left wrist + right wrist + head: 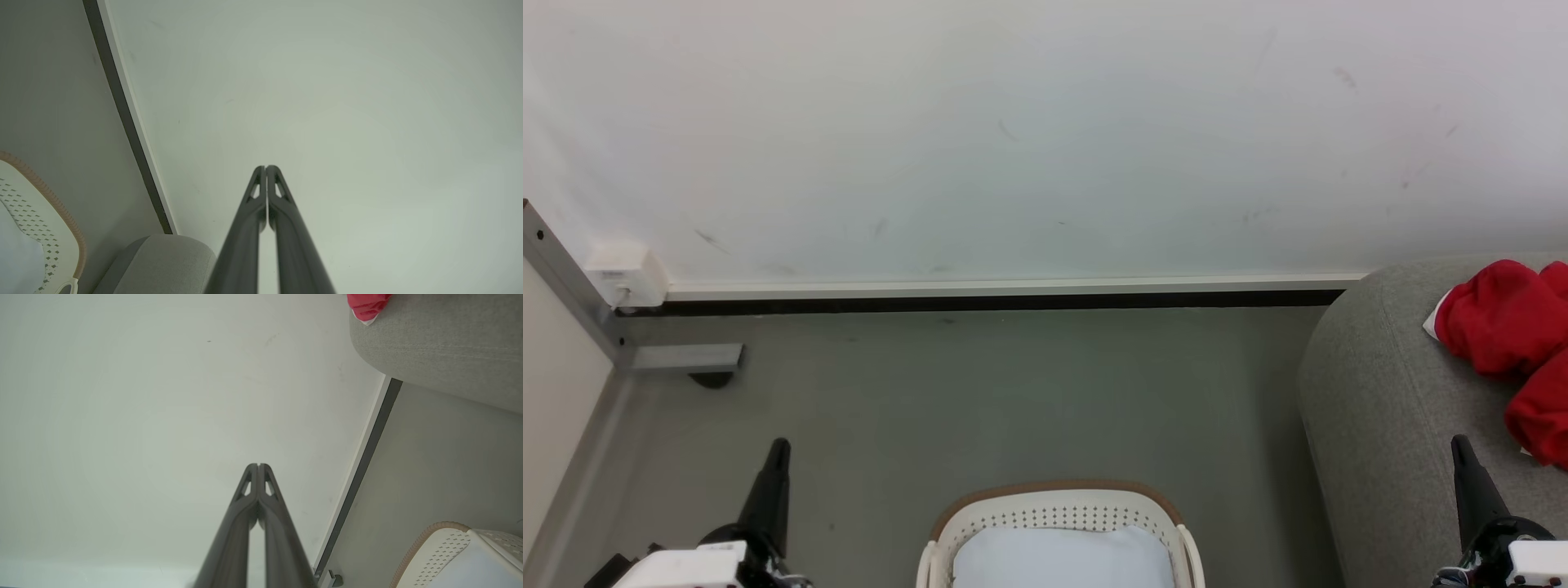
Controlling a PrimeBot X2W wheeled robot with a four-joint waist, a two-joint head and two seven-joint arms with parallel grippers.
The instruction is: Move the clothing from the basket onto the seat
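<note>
Clothing (1507, 327), bright red with a bit of white trim, lies bunched on top of the seat (1372, 392), toward the seat's far corner by the wall (1045, 122). The right end effector (1460, 441) is over the seat's near part, just short of the red heap and apart from it, its two dark fingers pressed together with nothing between them, tips pointing toward the wall. The left end effector (780, 445) is well away from the seat, over the floor (1013, 384) on the far side of the basket (1058, 487); its fingers are likewise closed on nothing. The basket stands on the floor beside the seat, apart from the seat's rounded side, its pale lining showing. In the right wrist view a red fold with a white tip sits at the seat's edge
</note>
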